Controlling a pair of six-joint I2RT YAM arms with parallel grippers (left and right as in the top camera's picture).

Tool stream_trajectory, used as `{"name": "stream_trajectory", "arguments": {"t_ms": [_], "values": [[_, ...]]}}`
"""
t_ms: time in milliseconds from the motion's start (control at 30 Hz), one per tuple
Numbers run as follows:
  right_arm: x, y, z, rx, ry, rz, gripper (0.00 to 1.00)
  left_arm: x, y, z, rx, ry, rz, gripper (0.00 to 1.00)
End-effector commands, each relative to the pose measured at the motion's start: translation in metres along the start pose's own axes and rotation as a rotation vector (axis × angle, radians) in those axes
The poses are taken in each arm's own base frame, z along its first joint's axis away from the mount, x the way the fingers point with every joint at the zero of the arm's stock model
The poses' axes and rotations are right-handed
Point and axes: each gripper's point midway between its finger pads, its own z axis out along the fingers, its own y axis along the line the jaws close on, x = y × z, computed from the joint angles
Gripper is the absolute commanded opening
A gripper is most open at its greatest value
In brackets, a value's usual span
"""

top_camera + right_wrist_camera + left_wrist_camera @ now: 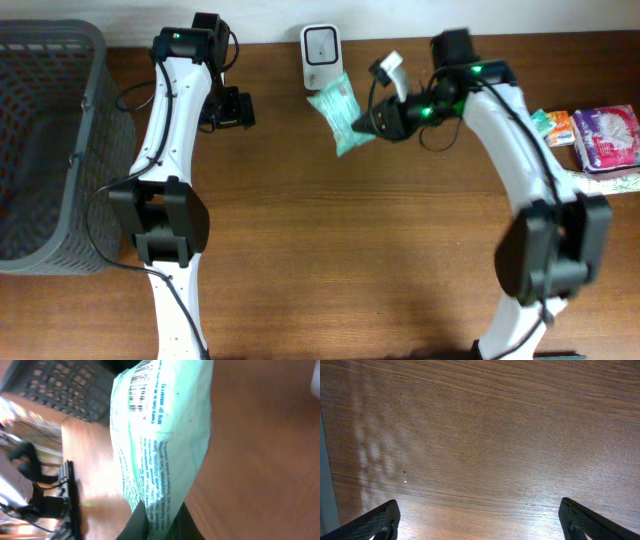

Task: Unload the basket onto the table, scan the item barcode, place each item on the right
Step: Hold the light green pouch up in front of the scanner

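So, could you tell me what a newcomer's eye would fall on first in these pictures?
The pale green packet stands out, pinched by the right gripper just in front of the white scanner at the back edge of the table, its barcode plain in the wrist view. Next, the big grey basket at the far left.

wooden table (340, 260) | grey basket (40, 150): left edge | purple packet (605, 135), small orange-green packet (553, 125): right edge
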Motion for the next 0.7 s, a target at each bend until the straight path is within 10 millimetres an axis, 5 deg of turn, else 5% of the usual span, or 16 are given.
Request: {"name": "stream_trajectory", "arguments": {"t_ms": [0,233,667], "values": [[-0.042,0.042,-0.024,0.076,-0.077,-0.280,0.04,0.001,0.000,0.005,-0.005,0.012,0.013,0.99],[-0.071,0.040,-0.019,0.182,-0.129,-0.438,0.04,0.001,0.000,0.005,-0.005,0.012,0.013,0.99],[-0.064,0.037,-0.017,0.180,-0.109,-0.411,0.04,0.001,0.000,0.005,-0.005,0.013,0.013,0.99]]}}
